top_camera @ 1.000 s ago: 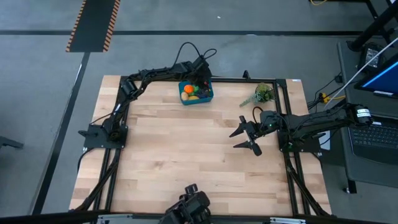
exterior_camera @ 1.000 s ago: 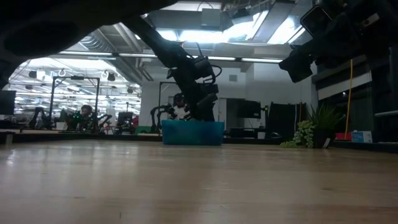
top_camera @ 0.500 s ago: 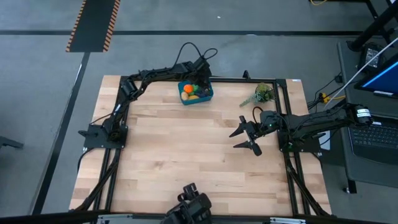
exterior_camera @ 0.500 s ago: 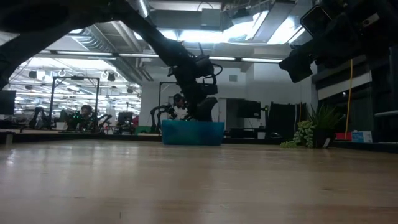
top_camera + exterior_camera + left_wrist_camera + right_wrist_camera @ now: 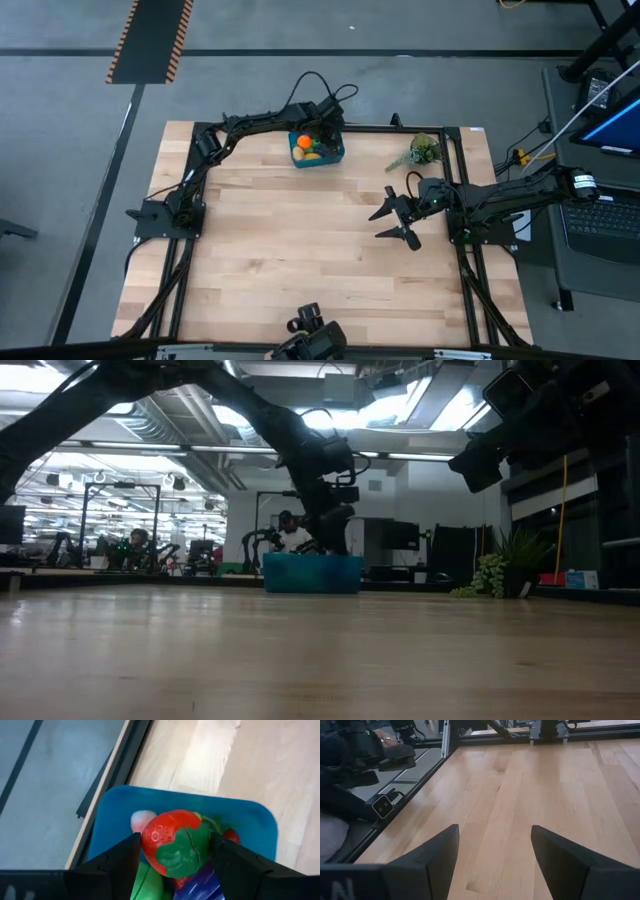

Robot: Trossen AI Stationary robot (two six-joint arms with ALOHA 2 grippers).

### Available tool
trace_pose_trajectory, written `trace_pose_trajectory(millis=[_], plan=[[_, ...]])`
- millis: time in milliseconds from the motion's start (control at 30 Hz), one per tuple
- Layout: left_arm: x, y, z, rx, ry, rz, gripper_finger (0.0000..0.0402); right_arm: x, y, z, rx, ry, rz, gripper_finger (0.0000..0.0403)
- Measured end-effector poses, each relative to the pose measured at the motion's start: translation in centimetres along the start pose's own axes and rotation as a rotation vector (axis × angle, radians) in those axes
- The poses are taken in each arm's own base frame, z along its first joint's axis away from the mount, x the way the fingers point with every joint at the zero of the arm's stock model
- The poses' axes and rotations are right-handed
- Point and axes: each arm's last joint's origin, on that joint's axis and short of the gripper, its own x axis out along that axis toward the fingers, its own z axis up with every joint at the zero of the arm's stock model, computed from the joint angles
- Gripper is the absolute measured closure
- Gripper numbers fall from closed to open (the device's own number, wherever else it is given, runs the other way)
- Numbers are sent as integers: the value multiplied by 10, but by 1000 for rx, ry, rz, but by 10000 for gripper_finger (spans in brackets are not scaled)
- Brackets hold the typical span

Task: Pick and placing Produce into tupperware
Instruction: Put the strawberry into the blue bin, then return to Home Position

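My left pincer [image 5: 172, 857] hangs just above the blue tupperware [image 5: 316, 148] at the far edge of the desk [image 5: 300, 240], and its two fingers are closed on a red strawberry [image 5: 172, 847] with a green cap. Other produce [image 5: 306, 150] lies already inside the box under it. My right pincer [image 5: 398, 218] waits wide open over the right side of the desk, holding nothing.

High camera: looking straight down, taking in the whole counter [image 5: 300, 240]. Low camera: sitting at counter height, facing level toward the far tupperware [image 5: 311, 574] and the room behind. Left wrist camera: hovering close above that tupperware [image 5: 250, 820], sharing it with both. Right wrist camera: looking along bare counter [image 5: 530, 795].
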Motion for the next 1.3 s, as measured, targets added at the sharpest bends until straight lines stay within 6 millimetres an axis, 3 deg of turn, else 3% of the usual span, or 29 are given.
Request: trace_pose_trajectory(millis=[500, 767, 867, 1067, 1300], plan=[[-4, 1, -5, 67, 54, -2, 173, 0, 0, 0, 0, 0, 1, 153], [-4, 1, -5, 50, 60, 7, 126, 0, 0, 0, 0, 0, 0, 153], [-4, 3, -6, 30, 91, 100, 107, 0, 0, 0, 0, 0, 0, 153], [-6, 4, -9, 55, 123, 133, 101, 0, 0, 0, 0, 0, 0, 153], [-25, 3, -1, 53, 68, 143, 102, 0, 0, 0, 11, 1, 0, 153]])
